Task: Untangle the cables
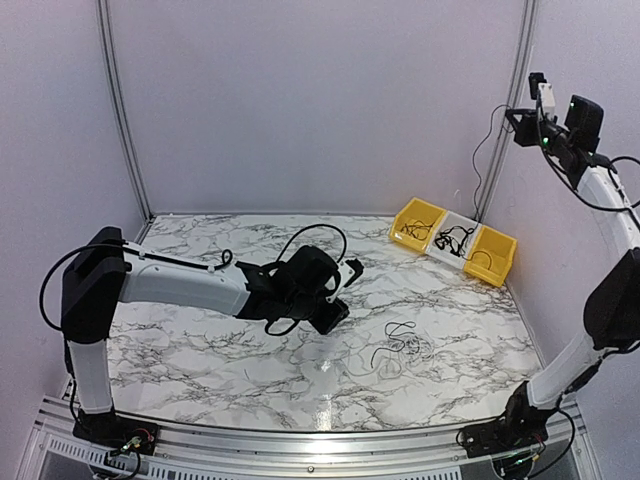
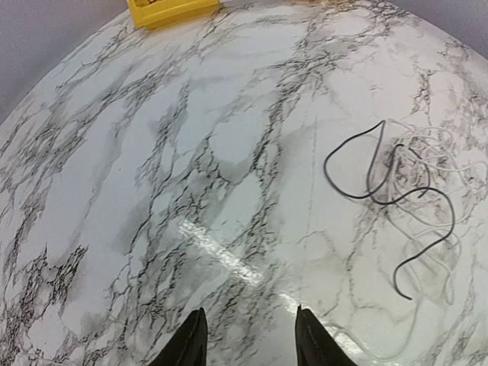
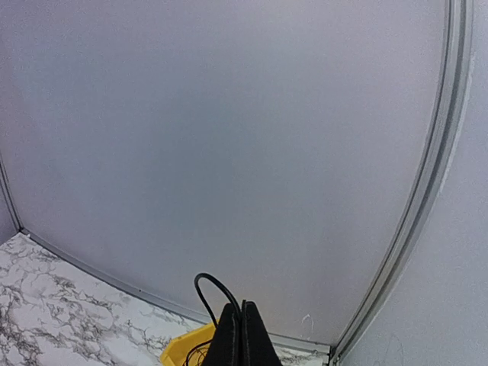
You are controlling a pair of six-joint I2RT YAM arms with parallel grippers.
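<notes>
A loose tangle of cables (image 1: 400,345) lies on the marble table (image 1: 200,350), right of centre. In the left wrist view the tangle (image 2: 404,191) is one black wire looped among thin pale wires. My left gripper (image 1: 345,288) hovers left of it, open and empty (image 2: 250,313). My right gripper (image 1: 512,118) is raised high at the back right. It is shut (image 3: 242,320) on a thin black cable (image 3: 207,288) that hangs down along the wall (image 1: 480,165) towards the bins.
A row of three bins stands at the back right: a yellow bin (image 1: 415,222), a white bin (image 1: 455,240) and a second yellow bin (image 1: 492,256), each with black cables inside. Walls close in the back and sides. A yellow bin (image 2: 171,9) shows in the left wrist view.
</notes>
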